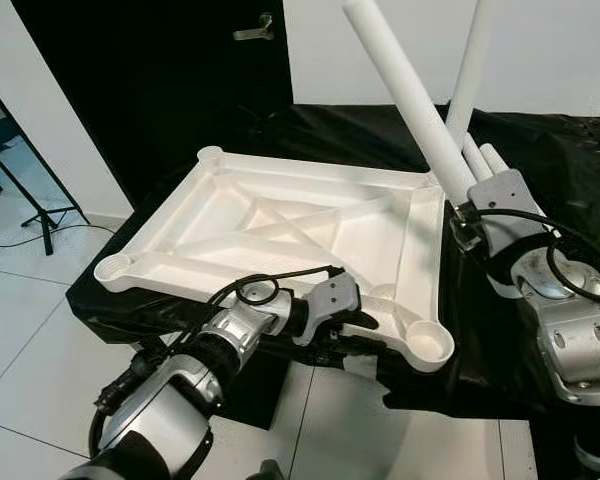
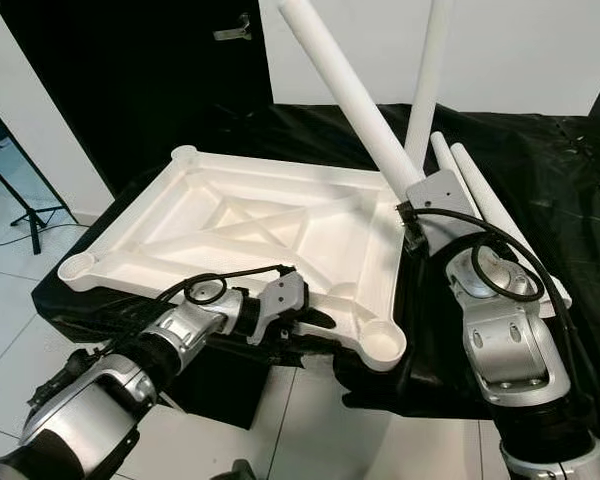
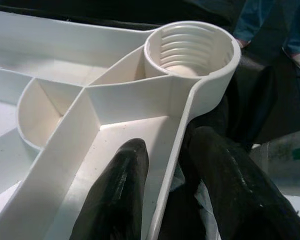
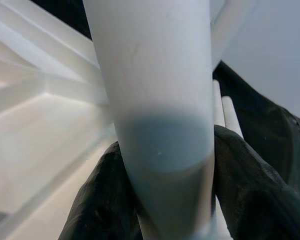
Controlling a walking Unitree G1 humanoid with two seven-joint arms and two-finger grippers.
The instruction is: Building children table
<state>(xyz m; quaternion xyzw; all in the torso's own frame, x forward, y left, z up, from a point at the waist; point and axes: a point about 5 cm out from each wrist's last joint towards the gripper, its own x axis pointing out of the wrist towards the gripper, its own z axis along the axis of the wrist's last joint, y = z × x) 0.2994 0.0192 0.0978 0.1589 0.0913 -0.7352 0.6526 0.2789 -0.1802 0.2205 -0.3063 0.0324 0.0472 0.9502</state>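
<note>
A white plastic tabletop lies upside down on a black-covered table, ribs up, with a round socket at each corner. My left gripper is open around its near rim, one finger inside and one outside, just short of the threaded near-right socket. My right gripper is shut on a white table leg that slants up and to the left, its lower end by the far-right corner. A second leg rises steeply behind it, lower end hidden. Two more legs lie on the cloth.
The black cloth drapes over the table's edges. A black door stands behind, and a tripod stand is on the white tiled floor to the left. A person's legs stand beyond the table corner.
</note>
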